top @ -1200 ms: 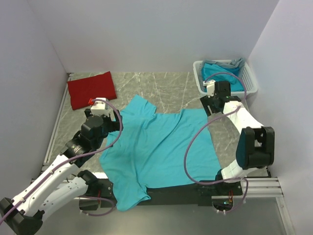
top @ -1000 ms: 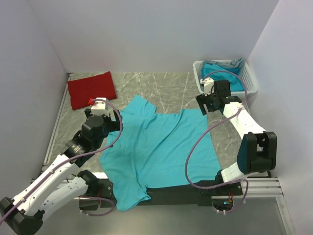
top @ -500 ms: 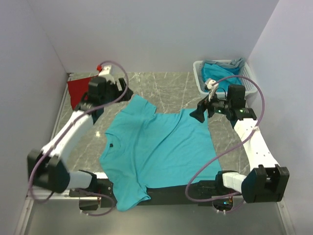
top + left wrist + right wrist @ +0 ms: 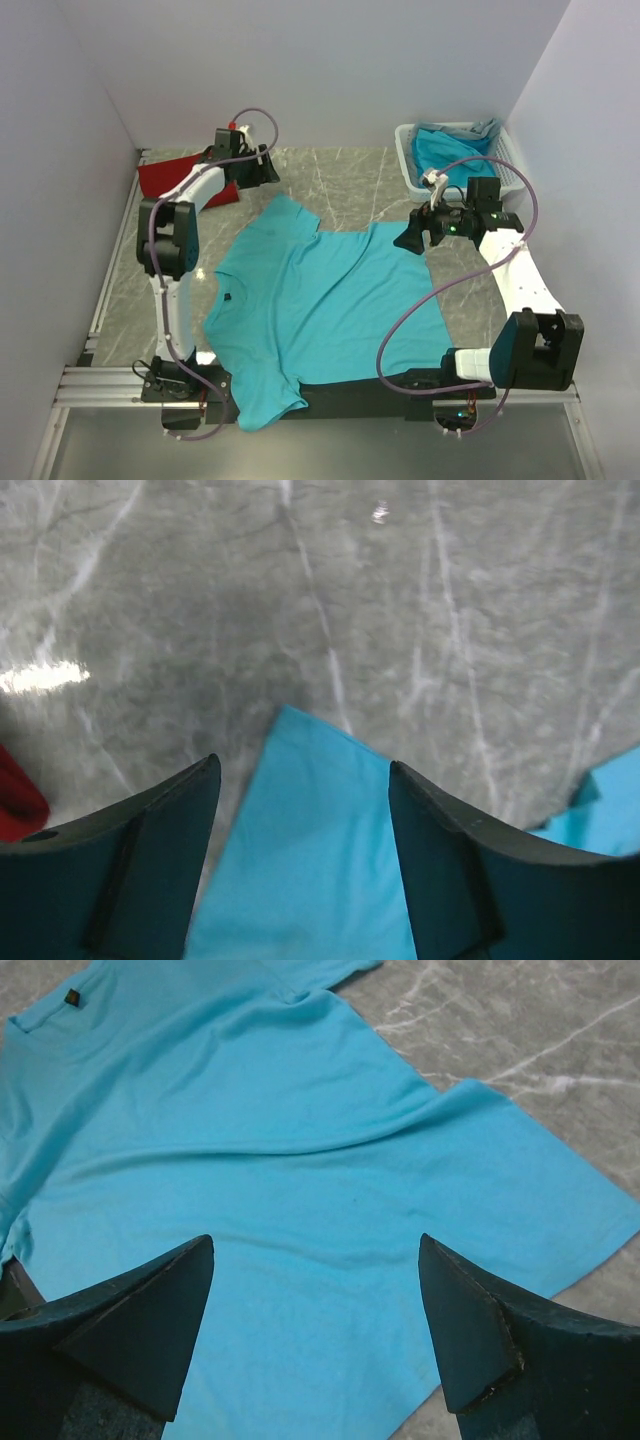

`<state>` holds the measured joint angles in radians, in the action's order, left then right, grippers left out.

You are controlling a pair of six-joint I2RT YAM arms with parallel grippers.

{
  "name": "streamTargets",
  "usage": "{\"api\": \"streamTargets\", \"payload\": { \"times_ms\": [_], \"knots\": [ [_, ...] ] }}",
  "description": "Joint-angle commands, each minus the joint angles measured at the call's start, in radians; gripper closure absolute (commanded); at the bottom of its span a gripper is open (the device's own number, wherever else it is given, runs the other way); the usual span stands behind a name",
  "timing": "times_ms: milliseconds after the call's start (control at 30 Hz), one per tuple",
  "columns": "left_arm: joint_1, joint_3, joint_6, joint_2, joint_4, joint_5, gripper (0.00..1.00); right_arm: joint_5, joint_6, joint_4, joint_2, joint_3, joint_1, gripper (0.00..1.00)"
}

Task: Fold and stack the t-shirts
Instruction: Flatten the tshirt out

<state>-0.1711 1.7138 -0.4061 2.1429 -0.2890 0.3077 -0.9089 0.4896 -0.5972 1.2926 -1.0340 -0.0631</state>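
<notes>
A turquoise t-shirt [image 4: 320,300] lies spread flat on the marble table, with a small dark mark [image 4: 228,297] near its left edge. My left gripper [image 4: 268,170] is open at the tip of the shirt's far sleeve. In the left wrist view the sleeve [image 4: 305,860] lies below and between the spread fingers of the left gripper [image 4: 302,763]. My right gripper [image 4: 410,238] hangs open over the shirt's far right corner; the wrist view shows that gripper [image 4: 315,1240] above flat cloth [image 4: 300,1150]. A folded red t-shirt [image 4: 160,178] sits at the back left, partly behind the left arm.
A white slatted basket [image 4: 505,160] at the back right holds another turquoise shirt [image 4: 445,150]. Walls close in the table at the back and both sides. Bare marble [image 4: 350,180] shows behind the shirt. The arm bases and a metal rail [image 4: 100,380] line the near edge.
The left arm has swung from the shirt's left side out to the far sleeve tip, uncovering the dark mark. The right arm has moved left over the shirt's far right corner.
</notes>
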Motion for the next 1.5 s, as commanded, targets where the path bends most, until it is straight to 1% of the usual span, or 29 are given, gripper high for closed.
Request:
{"api": "streamTargets", "payload": {
  "times_ms": [0, 33, 133, 200, 333, 500, 667, 733, 867, 1000, 1133, 1333, 1433, 1467],
  "knots": [
    [-0.004, 0.156, 0.069, 0.063, -0.085, -0.027, 0.27, 0.01, 0.009, -0.015, 0.001, -0.035, -0.017, 0.11],
    [-0.002, 0.171, 0.075, 0.08, -0.104, -0.039, 0.3, 0.01, 0.012, -0.015, -0.001, -0.034, -0.018, 0.11],
    [-0.004, 0.21, 0.11, 0.127, -0.13, -0.074, 0.34, 0.011, 0.023, -0.023, -0.001, -0.038, -0.026, 0.11],
    [-0.007, 0.207, 0.144, 0.137, -0.141, -0.079, 0.37, 0.01, 0.03, -0.03, 0.002, -0.041, -0.033, 0.11],
    [-0.016, 0.213, 0.184, 0.152, -0.148, -0.081, 0.36, -0.001, 0.046, -0.044, 0.01, -0.044, -0.049, 0.11],
    [-0.042, 0.291, 0.21, 0.224, -0.197, -0.091, 0.36, -0.012, 0.056, -0.059, 0.017, -0.047, -0.064, 0.11],
    [-0.068, 0.359, 0.233, 0.284, -0.237, -0.113, 0.39, -0.028, 0.064, -0.07, 0.02, -0.051, -0.086, 0.11],
    [-0.08, 0.38, 0.24, 0.298, -0.259, -0.124, 0.42, -0.033, 0.069, -0.076, 0.027, -0.052, -0.092, 0.11],
    [-0.091, 0.362, 0.248, 0.295, -0.265, -0.159, 0.45, -0.039, 0.076, -0.082, 0.033, -0.054, -0.099, 0.11],
    [-0.09, 0.282, 0.243, 0.256, -0.233, -0.18, 0.45, -0.041, 0.079, -0.087, 0.039, -0.057, -0.103, 0.11],
    [-0.077, 0.262, 0.251, 0.233, -0.231, -0.145, 0.46, -0.039, 0.083, -0.092, 0.043, -0.055, -0.106, 0.11],
    [-0.073, 0.268, 0.282, 0.249, -0.28, -0.081, 0.5, -0.048, 0.087, -0.099, 0.048, -0.06, -0.115, 0.11],
    [-0.076, 0.245, 0.289, 0.236, -0.279, -0.091, 0.51, -0.056, 0.089, -0.105, 0.054, -0.061, -0.121, 0.11],
    [-0.079, 0.234, 0.291, 0.235, -0.279, -0.116, 0.51, -0.058, 0.092, -0.107, 0.056, -0.063, -0.122, 0.11]
  ]
}}
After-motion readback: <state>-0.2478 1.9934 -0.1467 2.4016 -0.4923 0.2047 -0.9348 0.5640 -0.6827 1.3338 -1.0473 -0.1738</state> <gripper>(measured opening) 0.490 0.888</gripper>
